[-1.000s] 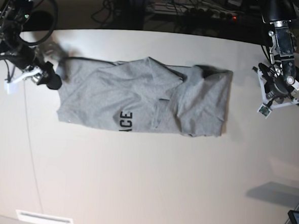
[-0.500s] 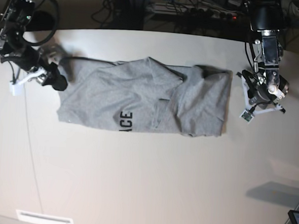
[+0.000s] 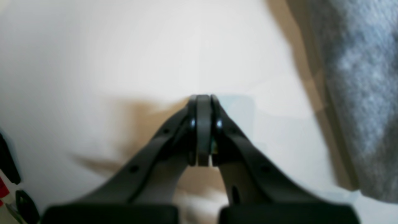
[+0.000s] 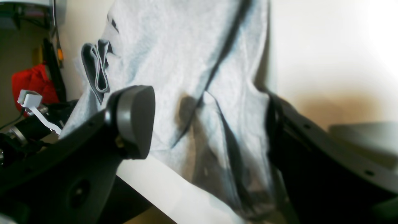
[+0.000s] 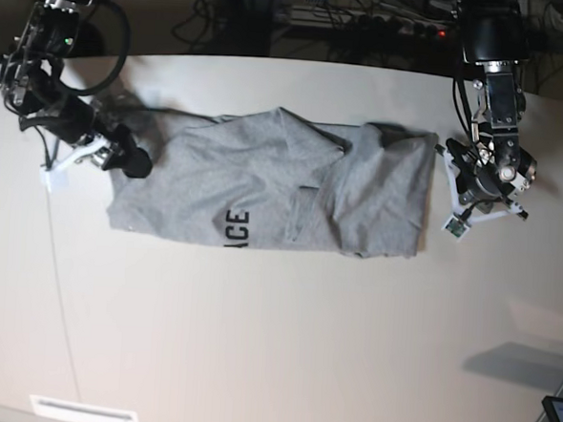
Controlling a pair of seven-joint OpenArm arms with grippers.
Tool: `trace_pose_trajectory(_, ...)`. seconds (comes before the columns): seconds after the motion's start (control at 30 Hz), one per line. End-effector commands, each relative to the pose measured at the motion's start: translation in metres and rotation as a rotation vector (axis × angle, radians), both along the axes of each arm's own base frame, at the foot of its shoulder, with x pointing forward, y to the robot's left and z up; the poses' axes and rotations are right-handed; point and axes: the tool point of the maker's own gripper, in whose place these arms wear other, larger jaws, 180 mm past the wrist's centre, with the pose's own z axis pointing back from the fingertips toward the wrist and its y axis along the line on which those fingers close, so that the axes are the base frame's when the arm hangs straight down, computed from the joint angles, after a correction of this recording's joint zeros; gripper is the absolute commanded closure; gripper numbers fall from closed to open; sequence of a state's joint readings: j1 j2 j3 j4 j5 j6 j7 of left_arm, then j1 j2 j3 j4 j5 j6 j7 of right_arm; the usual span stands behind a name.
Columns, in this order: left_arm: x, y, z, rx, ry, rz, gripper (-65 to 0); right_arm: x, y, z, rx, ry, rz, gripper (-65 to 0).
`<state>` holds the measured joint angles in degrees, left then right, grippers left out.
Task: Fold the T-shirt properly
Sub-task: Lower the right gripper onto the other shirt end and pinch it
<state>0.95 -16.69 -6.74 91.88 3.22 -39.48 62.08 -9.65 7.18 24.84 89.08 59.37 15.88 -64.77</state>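
The T-shirt [image 5: 274, 184] lies crumpled across the middle of the counter [image 5: 283, 345], its folds hiding most of the black lettering; only "ACE" shows near the front edge. The left wrist view is blurred: the left tool [image 3: 203, 102] has its fingers pressed together on nothing, over bare counter just beside the shirt's edge. The right tool [image 4: 211, 121] is spread wide, straddling a shirt corner without gripping it; the lower finger is partly covered by cloth. Broad open counter lies in front of the shirt.
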Motion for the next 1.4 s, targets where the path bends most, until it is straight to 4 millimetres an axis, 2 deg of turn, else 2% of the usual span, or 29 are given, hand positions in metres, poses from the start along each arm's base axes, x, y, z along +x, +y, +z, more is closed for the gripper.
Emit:
trace_pose_trajectory(0.0,0.005,-0.002,0.005,-0.009,-0.019,-0.012,0.0,0.007,-0.003,0.007,-0.004,-0.025,0.0,-43.5)
trace_pose_trajectory(0.27,0.006,-0.007,0.004,-0.021,-0.022,-0.012,0.0,0.012,0.003,0.01,0.011,-0.037,0.0,-43.5)
trace_pose_trajectory(0.4,0.006,-0.007,0.004,-0.021,-0.022,-0.012,0.0,0.013,0.02,0.009,0.017,-0.038,0.055,-43.4)
trace_pose_trajectory(0.53,0.006,-0.007,0.004,-0.021,-0.022,-0.012,0.0,0.017,0.022,0.012,0.018,-0.051,0.057,-43.1)
trace_pose_trajectory(0.57,0.006,-0.007,0.004,-0.021,-0.022,-0.012,0.0,0.018,0.022,0.013,0.018,-0.052,0.057,-41.9)
trace_pose_trajectory(0.63,0.006,-0.007,0.003,-0.022,-0.019,-0.011,0.0,0.02,0.022,0.014,0.017,-0.057,0.057,-34.2)
trace_pose_trajectory(0.77,0.006,-0.007,0.004,-0.021,-0.022,-0.012,0.0,0.021,0.022,0.014,0.018,-0.059,0.056,-8.9)
trace_pose_trajectory(0.83,0.006,-0.007,0.004,-0.023,-0.02,-0.011,0.0,0.02,0.022,0.013,0.02,-0.053,0.055,-1.6)
trace_pose_trajectory(0.97,0.006,-0.014,0.0,-0.04,-0.018,-0.012,0.0,0.016,0.02,0.001,0.033,-0.015,0.049,-2.2)
trace_pose_trajectory(1.1,0.005,-0.024,-0.004,-0.057,-0.011,-0.025,0.0,0.02,0.019,0.003,0.027,-0.019,0.053,-0.1)
trace_pose_trajectory(1.37,0.006,-0.057,-0.013,-0.069,0.019,-0.119,0.0,0.026,-0.008,0.009,-0.052,-0.033,0.061,-0.1)
